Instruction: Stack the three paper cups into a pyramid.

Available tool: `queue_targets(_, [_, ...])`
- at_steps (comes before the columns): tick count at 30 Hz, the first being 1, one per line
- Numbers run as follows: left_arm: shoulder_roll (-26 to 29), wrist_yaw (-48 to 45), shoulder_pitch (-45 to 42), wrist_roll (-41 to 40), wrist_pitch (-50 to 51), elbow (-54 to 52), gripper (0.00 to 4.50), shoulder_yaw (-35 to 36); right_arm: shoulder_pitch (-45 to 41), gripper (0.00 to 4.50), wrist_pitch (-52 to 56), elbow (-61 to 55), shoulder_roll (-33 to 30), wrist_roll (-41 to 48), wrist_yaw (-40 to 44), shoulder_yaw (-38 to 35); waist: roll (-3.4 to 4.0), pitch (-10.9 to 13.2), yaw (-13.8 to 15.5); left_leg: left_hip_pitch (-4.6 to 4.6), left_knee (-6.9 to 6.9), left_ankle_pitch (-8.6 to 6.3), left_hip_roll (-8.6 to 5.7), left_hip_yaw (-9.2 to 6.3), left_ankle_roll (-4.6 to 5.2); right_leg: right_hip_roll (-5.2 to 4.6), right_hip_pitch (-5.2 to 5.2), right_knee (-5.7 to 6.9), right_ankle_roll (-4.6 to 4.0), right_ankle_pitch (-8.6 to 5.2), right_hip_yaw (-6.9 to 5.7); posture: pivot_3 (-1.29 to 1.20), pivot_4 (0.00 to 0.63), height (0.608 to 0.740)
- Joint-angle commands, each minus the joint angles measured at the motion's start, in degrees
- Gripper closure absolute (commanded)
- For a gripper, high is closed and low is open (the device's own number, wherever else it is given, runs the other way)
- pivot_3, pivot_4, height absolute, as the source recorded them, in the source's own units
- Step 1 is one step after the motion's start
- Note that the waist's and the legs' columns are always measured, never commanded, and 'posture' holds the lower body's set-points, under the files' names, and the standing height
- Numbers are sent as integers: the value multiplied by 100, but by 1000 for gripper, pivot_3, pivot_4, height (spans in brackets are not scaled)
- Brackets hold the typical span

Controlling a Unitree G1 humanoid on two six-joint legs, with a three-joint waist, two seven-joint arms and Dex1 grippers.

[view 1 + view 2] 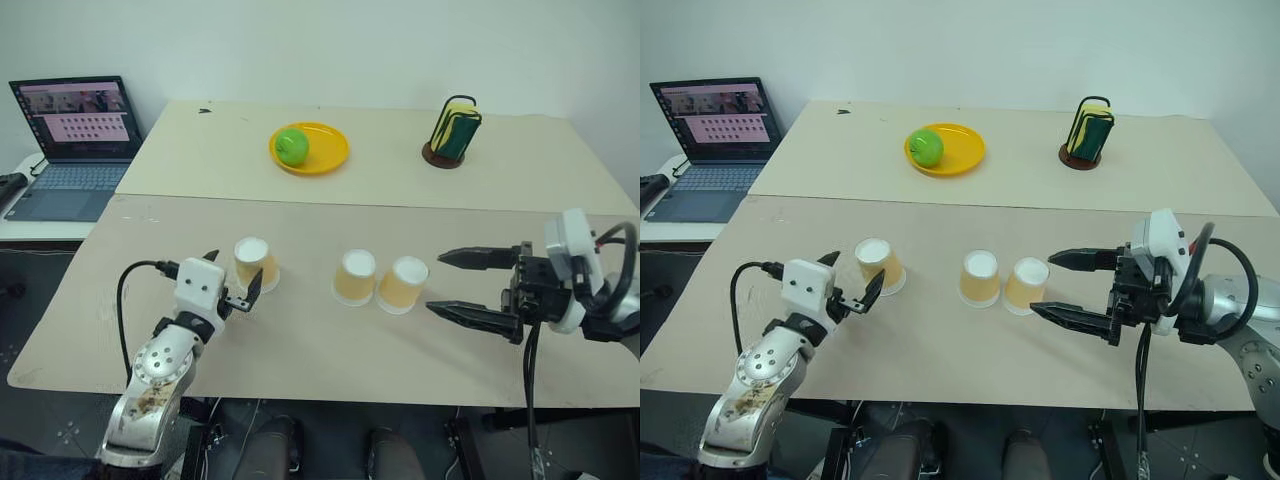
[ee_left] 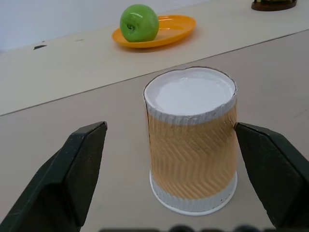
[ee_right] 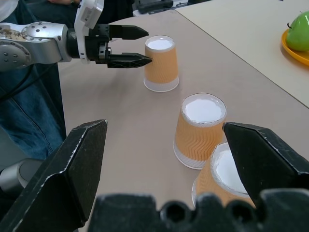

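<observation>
cups: 3 (image 1: 254, 263) (image 1: 355, 277) (image 1: 403, 284) | plate: 1 (image 1: 325, 158) | apple: 1 (image 1: 292, 146) | laptop: 1 (image 1: 72, 148) | sponge holder: 1 (image 1: 455, 133) | tables: 2 (image 1: 300, 340)

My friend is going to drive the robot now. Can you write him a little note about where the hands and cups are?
Left gripper: open, level, jaws either side of the lone cup, not closed on it.
Right gripper: open, empty, just right of the pair of cups.
Cups: all three upside down on the near table. Middle cup and right cup stand side by side, about touching, as a base.
Done: base pair looks set.
Left: close on the lone cup, lift it, set it on top of the pair.
</observation>
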Motion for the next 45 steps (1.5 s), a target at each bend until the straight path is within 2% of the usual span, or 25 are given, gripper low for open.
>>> queue_targets(1, [-73, -98, -143, 55, -165, -11, 0, -20, 28, 49, 36, -169, -100, 142, -67, -257, 0, 0, -2, 0, 0, 0, 0, 0, 0, 0, 0, 0, 0, 0, 0, 0, 150, 726])
queue_targets(11, [-375, -132, -744, -131, 118, 321, 0, 124, 43, 49, 97, -235, -141, 233, -250, -250, -1, 0, -4, 0, 4, 10, 0, 0, 19, 5, 24, 4, 1, 0, -2, 0, 150, 726])
queue_targets(13, [-359, -141, -810, -121, 229, 352, 0, 146, 21, 49, 112, -234, -147, 251, -281, -246, 0, 0, -4, 0, 3, 25, 1, 0, 44, 6, 24, 5, 1, 0, -2, 0, 150, 726])
queue_targets(29, [-272, -338, -893, -96, 441, 526, 0, 189, 31, 49, 114, -234, -138, 216, -405, -209, 0, 0, -4, 0, 3, 22, 1, -1, 37, 5, 23, 4, 1, 0, -1, 0, 150, 726])
queue_targets(30, [-272, -347, -900, -93, 435, 536, 531, 186, 46, 0, 110, -239, -135, 209, -405, -209, 0, 0, -5, 0, 3, 22, 1, -1, 37, 5, 23, 4, 1, 0, -1, 0, 150, 726])
queue_targets(31, [-274, -353, -907, -89, 434, 544, 721, 185, 55, 0, 109, -240, -134, 206, -406, -208, 0, 0, -5, 0, 3, 22, 1, -1, 37, 4, 24, 4, 1, 0, 0, 0, 150, 726])
queue_targets(34, [-273, -376, -913, -59, 418, 576, 1870, 171, 71, 0, 103, -235, -140, 173, -419, -206, 0, 0, -5, 0, 3, 21, 1, -1, 37, 4, 23, 4, 1, 0, 0, 0, 150, 726])
queue_targets(35, [-272, -382, -916, -50, 414, 586, 2052, 165, 70, 0, 100, -229, -144, 166, -422, -205, 0, 0, -4, 0, 3, 22, 1, -1, 37, 5, 23, 4, 1, 0, 0, 0, 150, 726])
queue_targets(42, [-223, -418, -1159, -69, 478, 479, 2123, 212, 91, 0, 85, -193, -168, 116, -430, -221, -1, 0, -1, 0, 3, 21, 1, -1, 36, 4, 24, 5, 1, 1, -1, 0, 150, 726])
queue_targets(45, [-43, -750, -1628, -461, 609, 157, 2123, 377, 152, 0, 66, -149, -181, 18, -435, -223, -1, 0, 6, -1, 4, 22, 1, -1, 36, 5, 23, 5, 1, 1, -3, 0, 150, 726])
